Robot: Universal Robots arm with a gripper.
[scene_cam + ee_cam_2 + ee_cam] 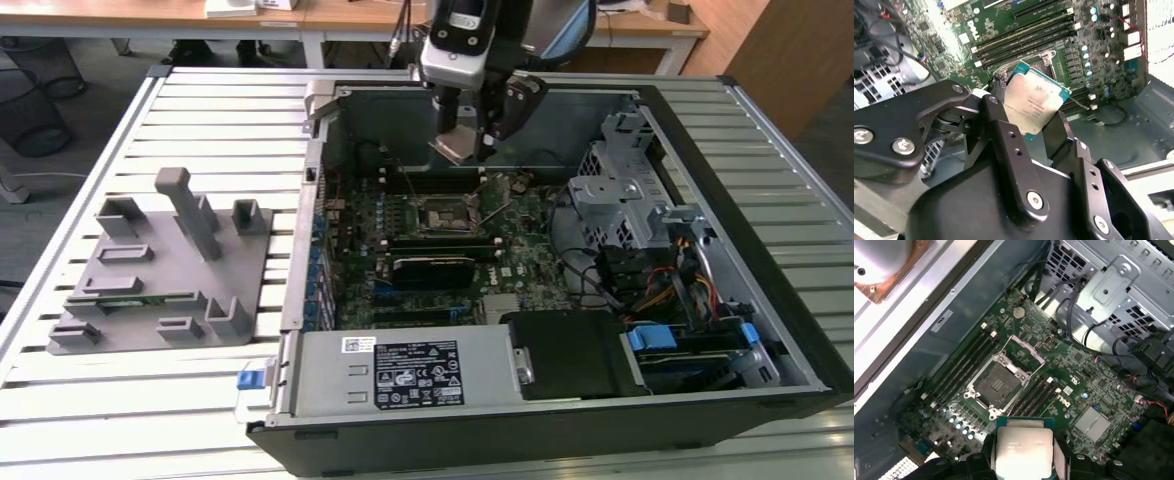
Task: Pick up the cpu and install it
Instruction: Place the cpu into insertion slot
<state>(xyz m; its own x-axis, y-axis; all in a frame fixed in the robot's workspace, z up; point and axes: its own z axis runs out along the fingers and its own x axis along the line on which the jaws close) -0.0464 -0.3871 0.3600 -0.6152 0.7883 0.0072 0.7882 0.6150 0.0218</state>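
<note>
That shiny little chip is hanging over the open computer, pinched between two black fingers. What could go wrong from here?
1. The end effector grips the cpu only by its two thin edges, so it might slip and fall onto the motherboard.
2. The socket lies open and off to one side of the chip in the first wrist view. Lowered skewed or off-centre, the chip could miss its seat and perhaps damage it.

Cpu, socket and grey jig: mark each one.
cpu (1024,450): first wrist view, silver top.
socket (998,385): first wrist view, open middle.
grey jig (158,268): exterior view, flat base.
</note>
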